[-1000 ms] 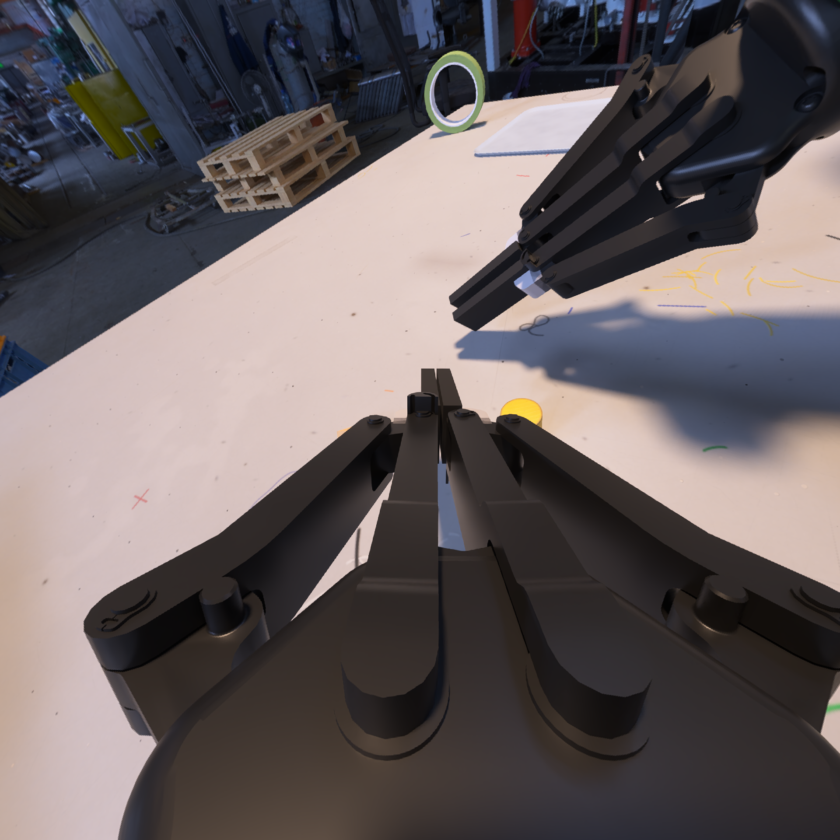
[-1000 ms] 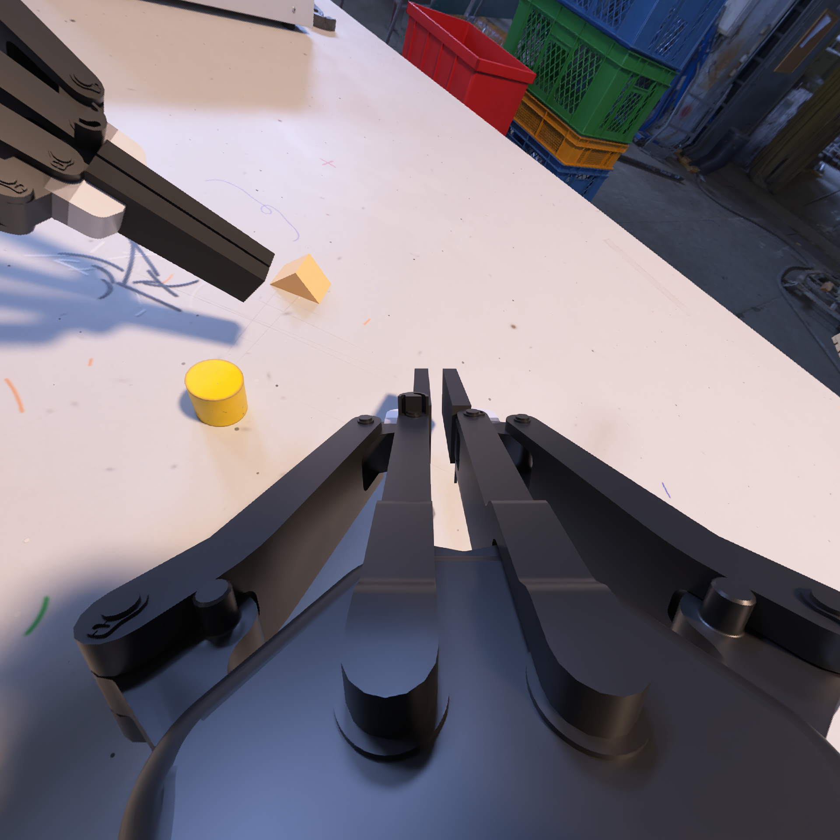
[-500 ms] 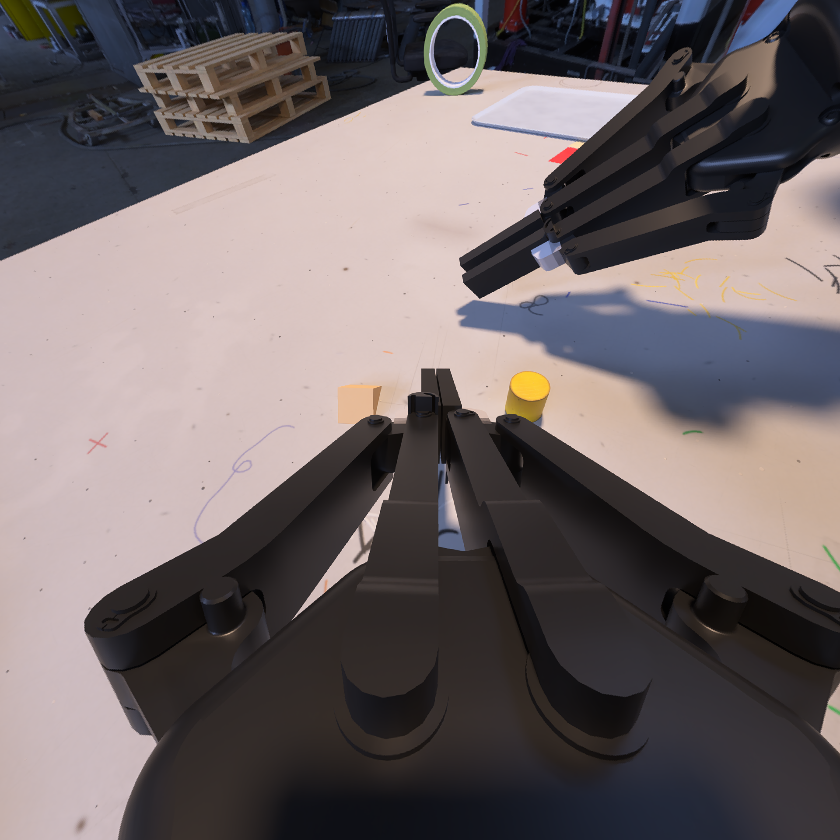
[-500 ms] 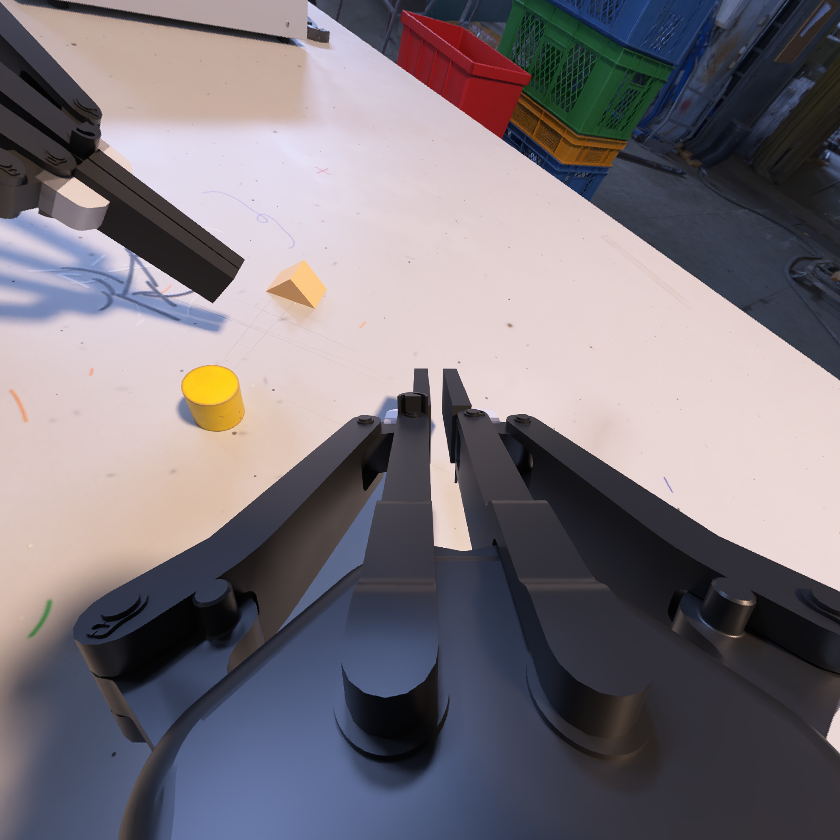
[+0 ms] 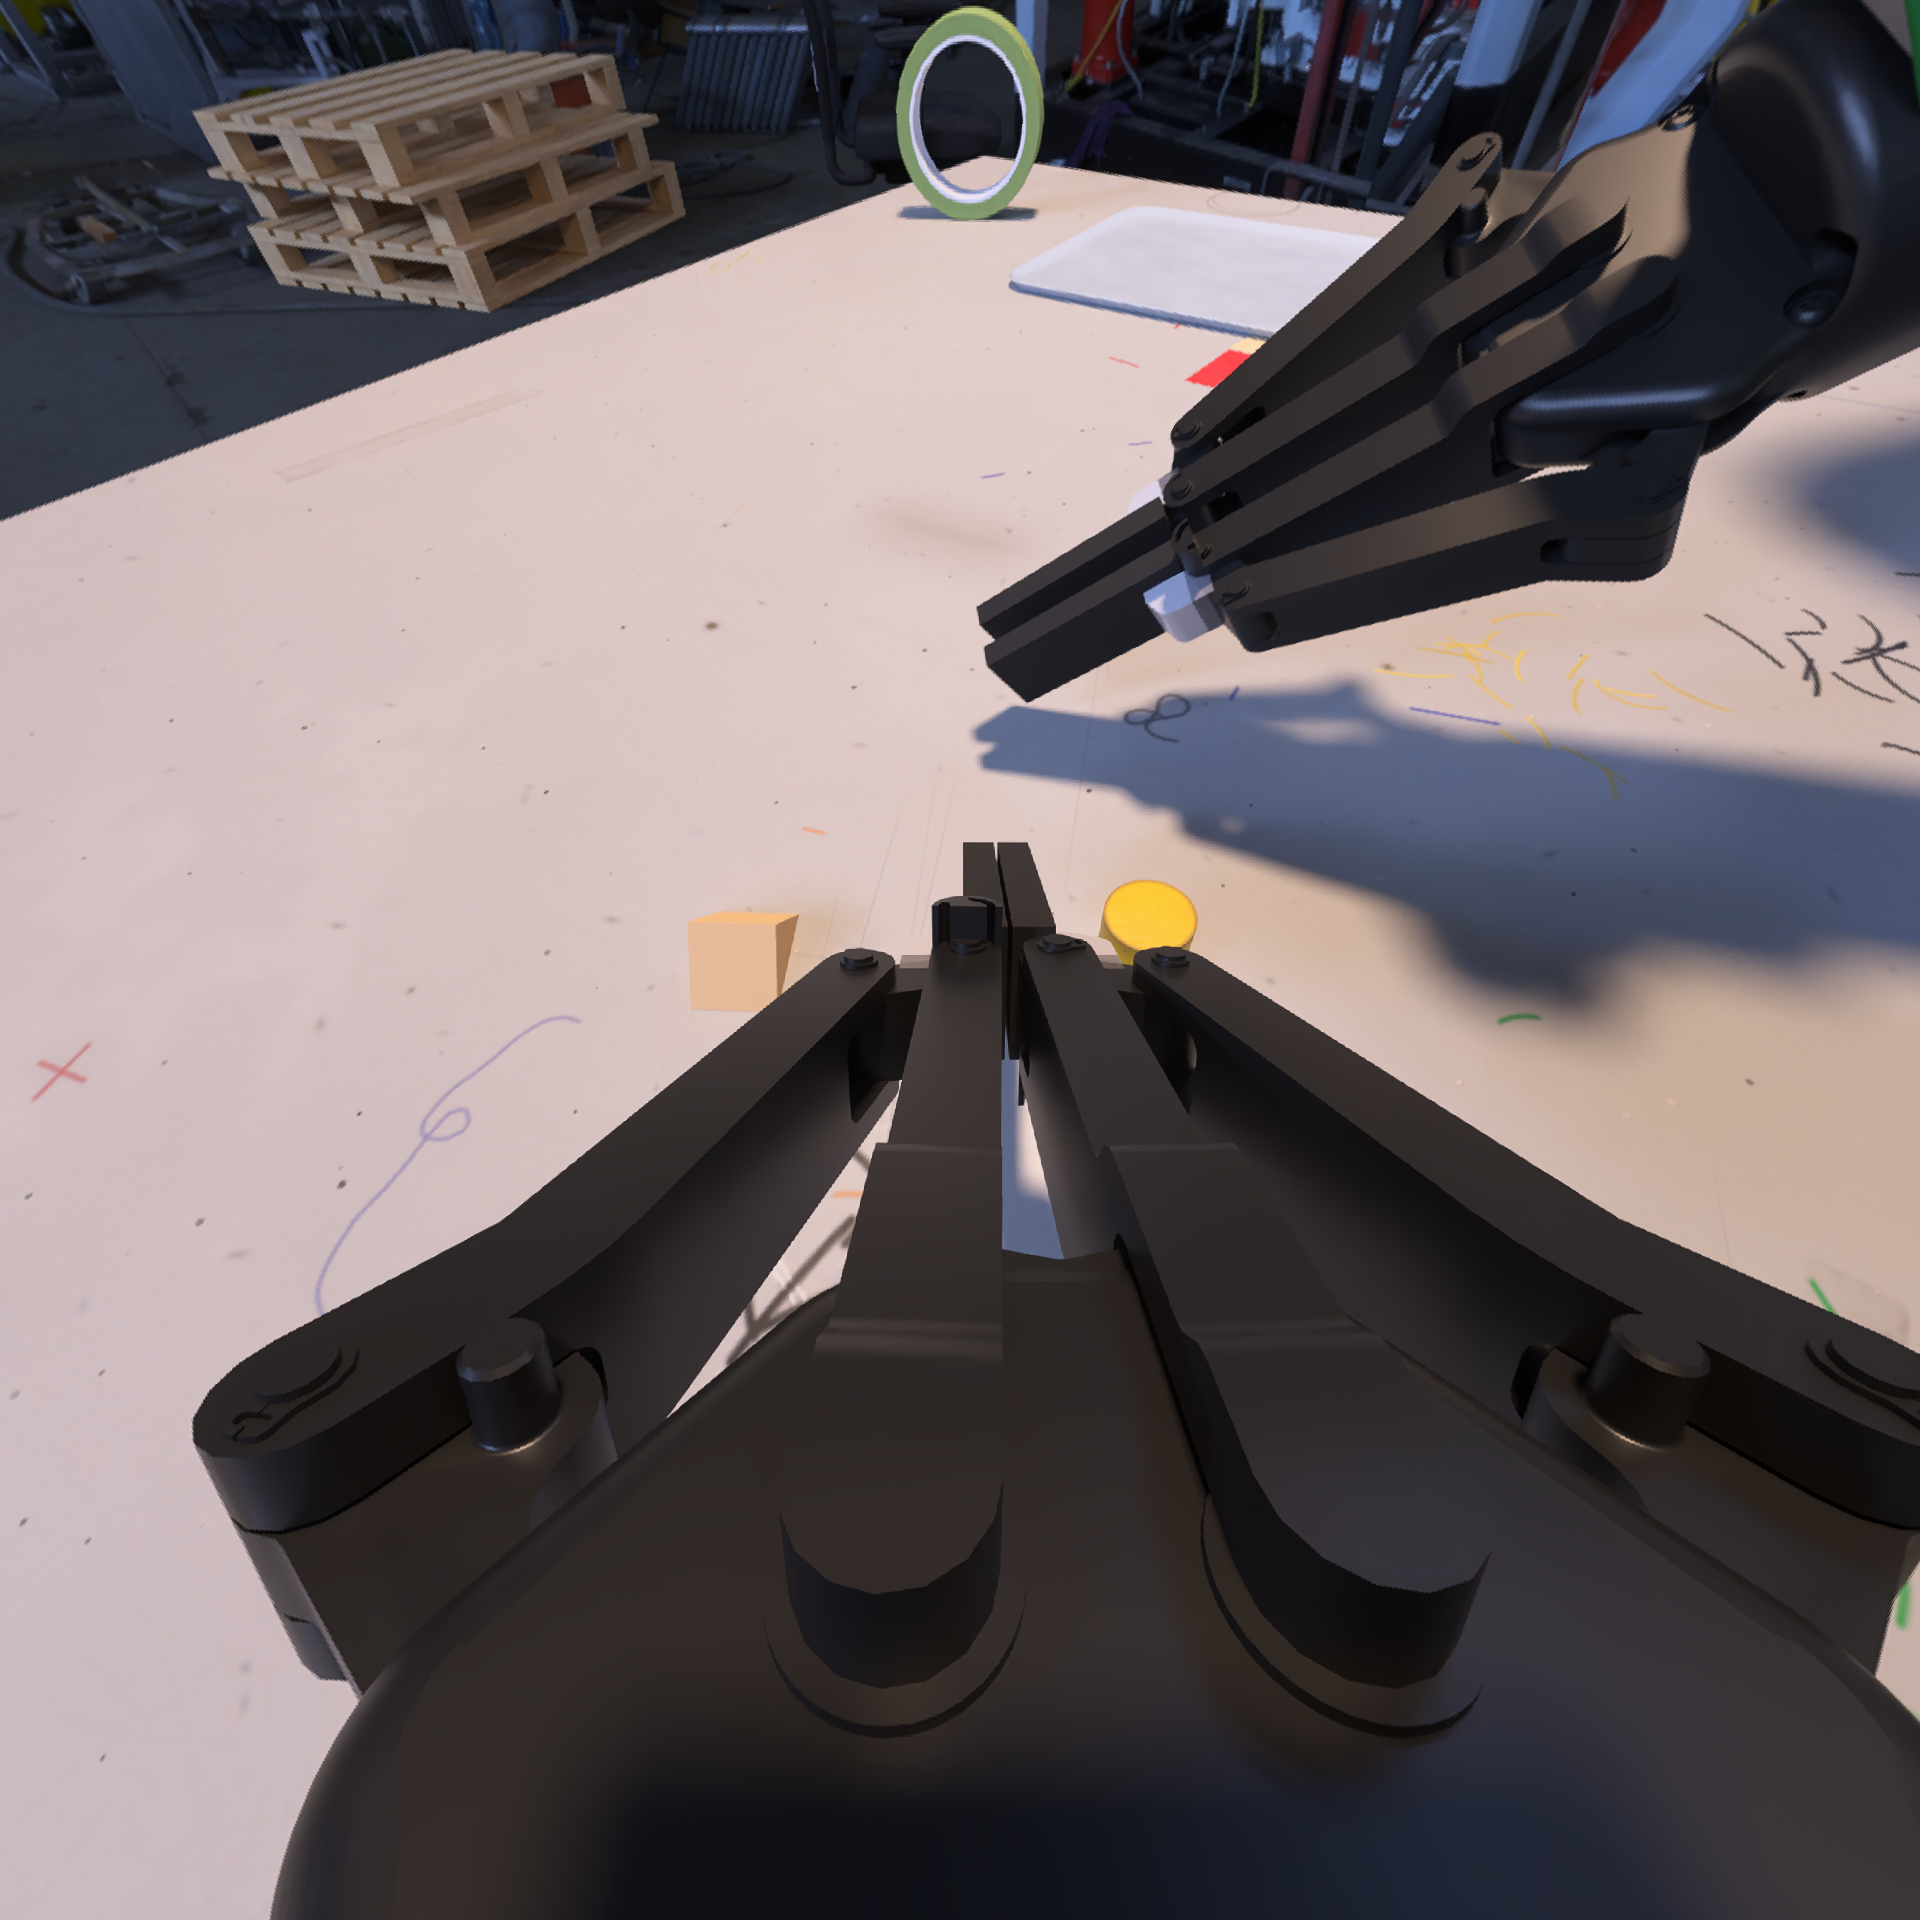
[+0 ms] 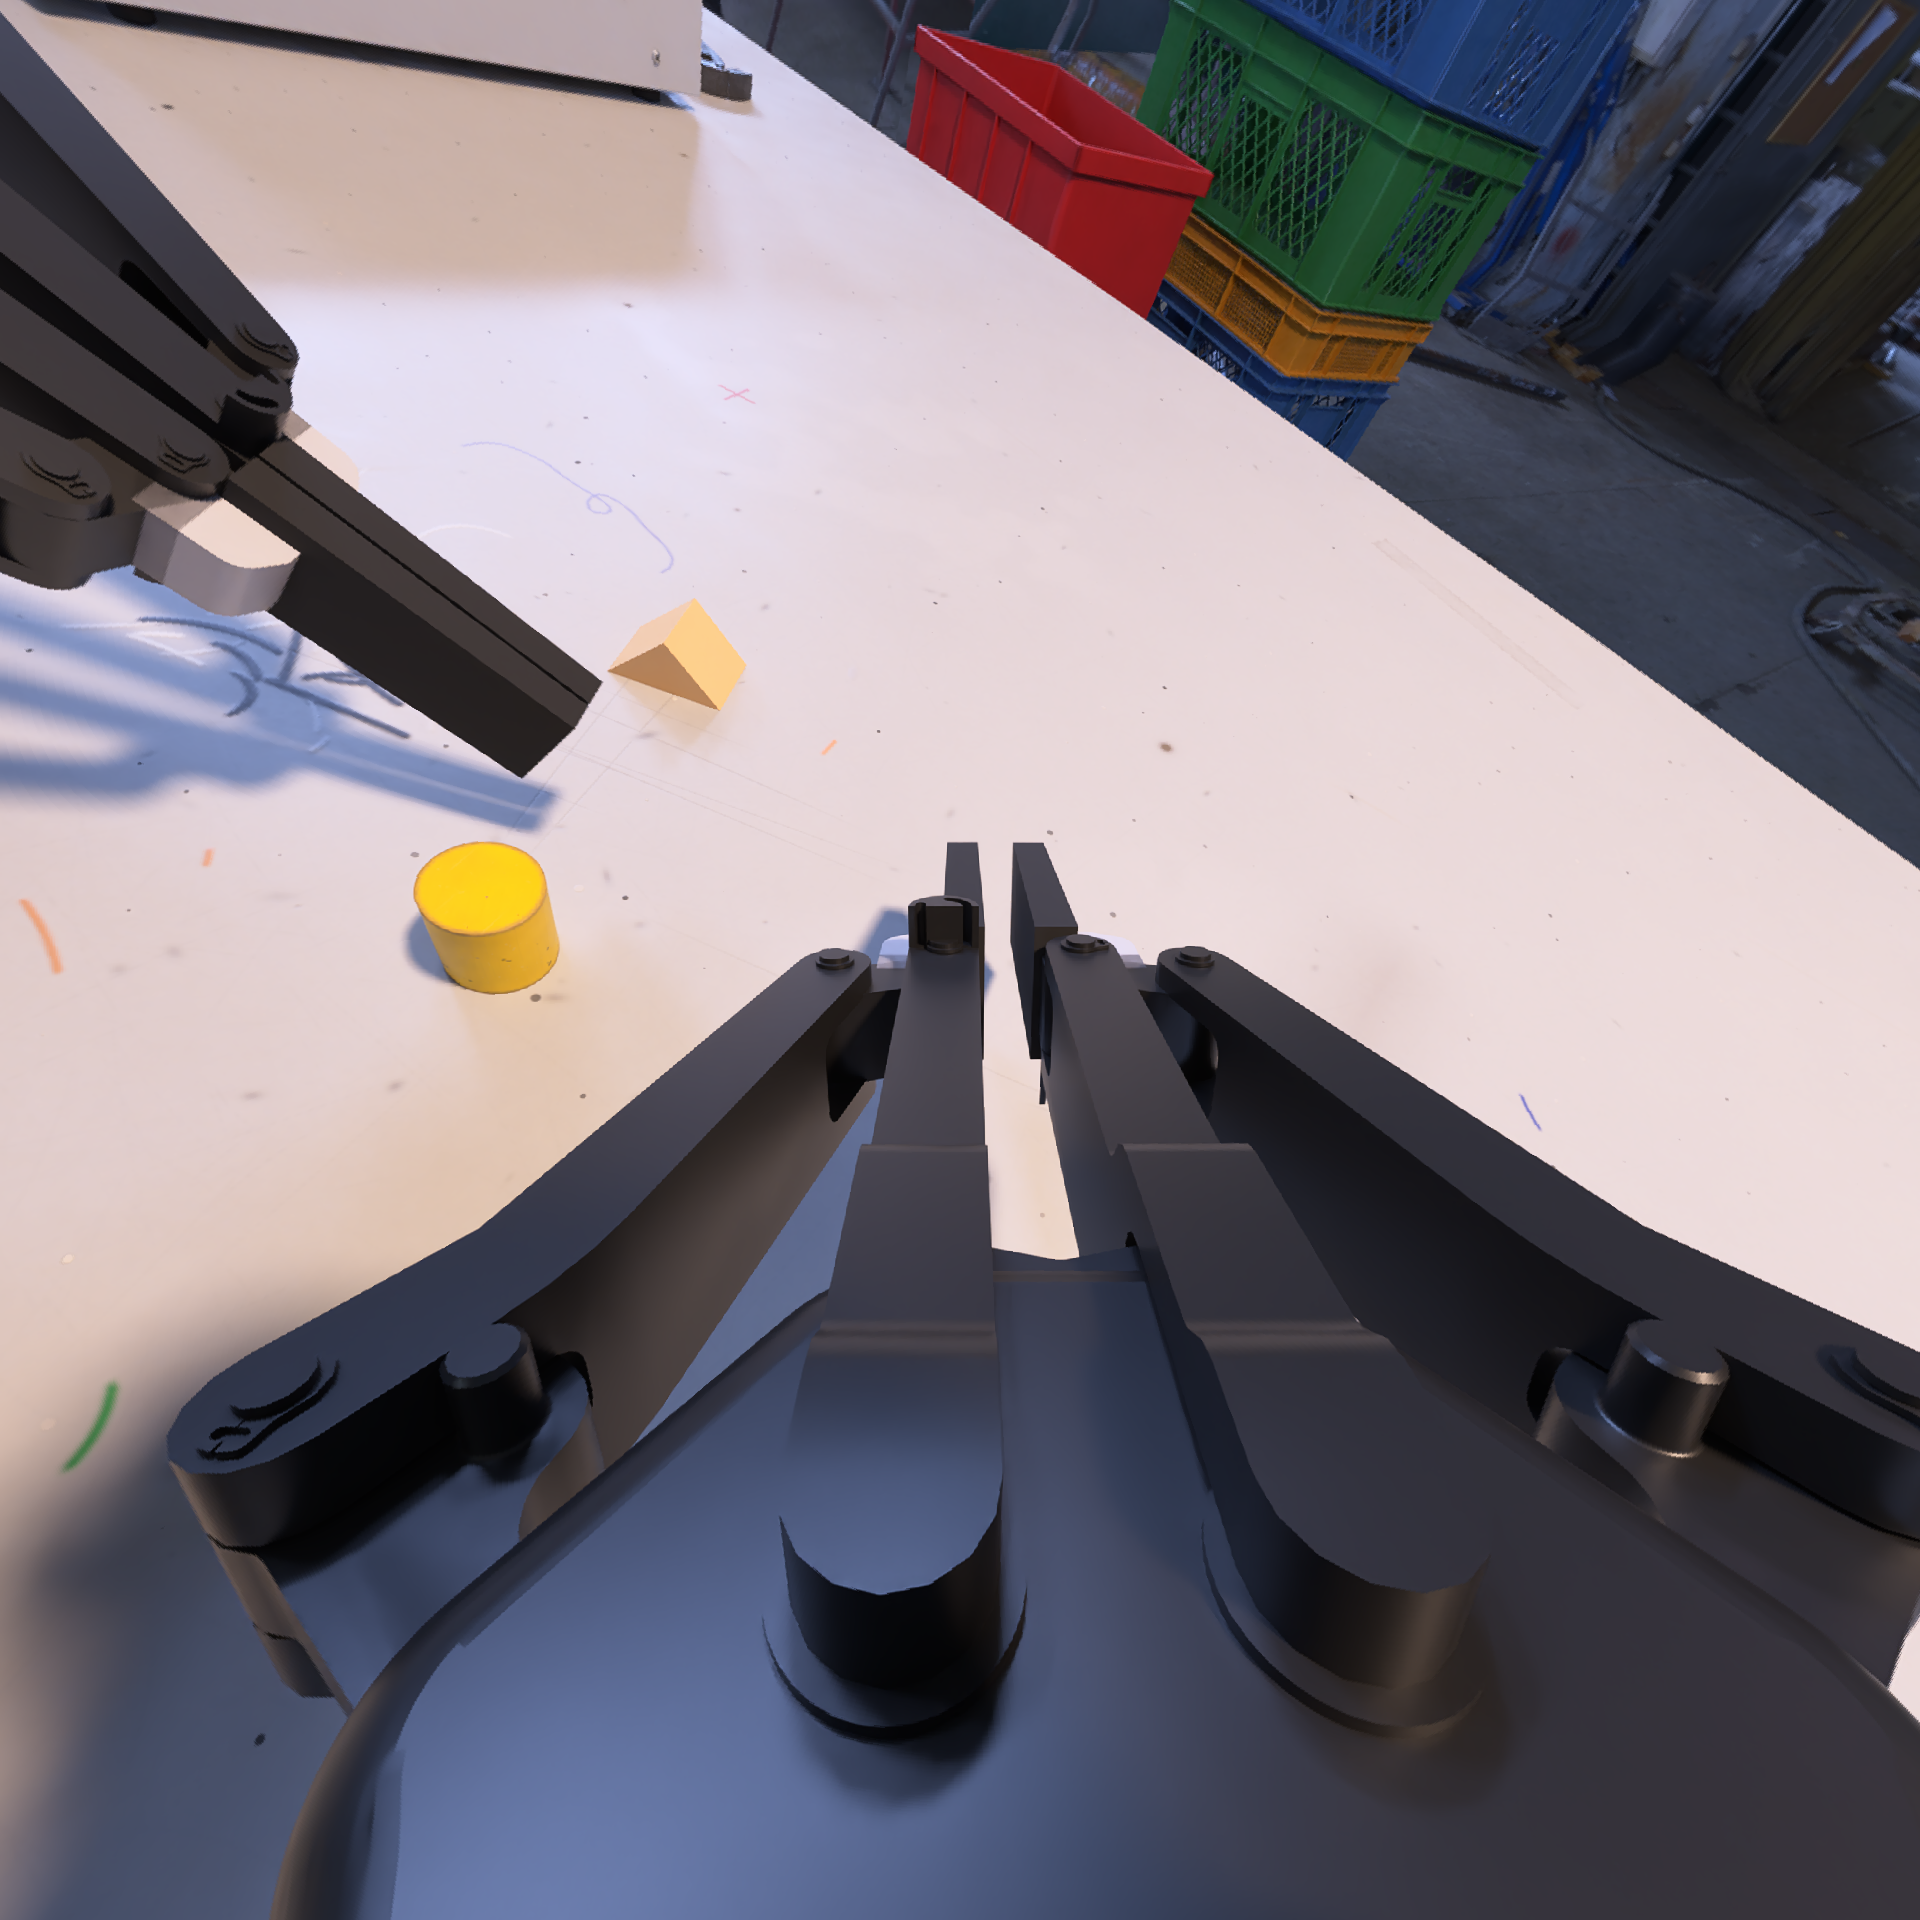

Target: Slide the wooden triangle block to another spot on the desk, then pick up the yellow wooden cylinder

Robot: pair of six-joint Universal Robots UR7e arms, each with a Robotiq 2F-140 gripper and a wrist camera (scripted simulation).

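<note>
The tan wooden triangle block (image 6: pixel 681 657) lies on the white desk (image 6: pixel 1039 582). It also shows in the left wrist view (image 5: pixel 740 961), just left of my left gripper's fingers. The yellow wooden cylinder (image 6: pixel 486 916) stands upright nearer to me, and shows in the left wrist view (image 5: pixel 1148 916) just right of those fingers. My left gripper (image 5: pixel 997 868) is shut and empty. In the right wrist view its tips (image 6: pixel 556 717) hang just left of the block, apart from it. My right gripper (image 6: pixel 995 873) is slightly open and empty, hovering right of the cylinder. It also shows in the left wrist view (image 5: pixel 1029 649).
A green tape ring (image 5: pixel 969 114) stands at the far desk edge beside a white flat tray (image 5: pixel 1195 265). Wooden pallets (image 5: pixel 436 177) sit on the floor beyond. Red (image 6: pixel 1049 156) and green (image 6: pixel 1330 177) crates are stacked off the desk's right edge. A white box (image 6: pixel 416 31) sits at the far end.
My left gripper drew back and shifted, bringing the triangle block into its view, then its tips dropped closer beside the block. The block, the cylinder and the right gripper have barely moved.
</note>
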